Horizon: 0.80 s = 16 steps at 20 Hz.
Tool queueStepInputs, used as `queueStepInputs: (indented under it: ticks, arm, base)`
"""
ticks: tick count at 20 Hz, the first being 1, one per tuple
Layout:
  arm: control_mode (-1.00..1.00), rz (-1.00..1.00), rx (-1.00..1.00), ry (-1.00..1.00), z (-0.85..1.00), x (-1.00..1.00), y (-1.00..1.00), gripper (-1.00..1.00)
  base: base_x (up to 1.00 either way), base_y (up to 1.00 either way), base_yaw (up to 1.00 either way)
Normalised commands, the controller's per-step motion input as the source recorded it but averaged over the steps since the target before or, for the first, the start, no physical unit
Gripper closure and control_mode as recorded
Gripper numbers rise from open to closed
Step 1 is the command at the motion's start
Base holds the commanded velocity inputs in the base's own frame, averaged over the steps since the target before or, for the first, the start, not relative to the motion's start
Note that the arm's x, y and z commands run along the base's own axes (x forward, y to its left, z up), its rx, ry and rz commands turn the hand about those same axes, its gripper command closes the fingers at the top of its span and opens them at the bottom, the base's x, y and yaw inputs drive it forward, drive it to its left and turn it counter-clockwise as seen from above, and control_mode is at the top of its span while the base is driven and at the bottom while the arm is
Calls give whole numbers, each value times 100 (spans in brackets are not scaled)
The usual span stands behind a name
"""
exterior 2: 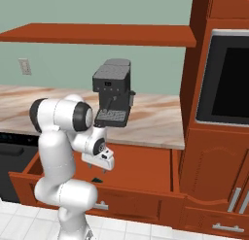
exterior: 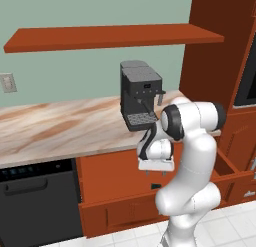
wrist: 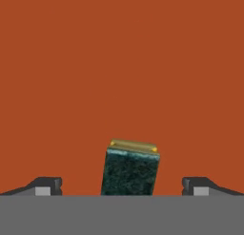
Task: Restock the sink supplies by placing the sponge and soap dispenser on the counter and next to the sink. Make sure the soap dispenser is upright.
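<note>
Where the claw (wrist: 122, 186) spreads wide, the sponge (wrist: 130, 171) shows mottled dark-green scouring face, yellow edge.

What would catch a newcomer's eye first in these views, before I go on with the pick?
The white robot arm bends down over an open red-brown drawer below the beige marble-look counter, its open gripper pointing into it. In the hand view, the small sponge, dark green face with a yellow edge, lies on the drawer floor between the spread fingertips. Behind the arm, a large black coffee machine stands on the counter under the red-brown wall shelf.
</note>
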Motion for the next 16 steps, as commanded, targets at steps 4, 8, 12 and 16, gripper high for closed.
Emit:
queueStepInputs:
  ticks: [4,8,12,16]
  arm:
    - [-100,0,0,1,-19,0,0,-100]
    - [-100,-3,0,0,-18,-21,-3,-100]
    - [-100,-4,0,0,-21,-27,-4,-100]
    - [-100,-3,0,0,-16,-22,-1,-100]
  base:
    - [0,0,0]
    - [0,0,0]
    - [0,0,0]
    - [0,0,0]
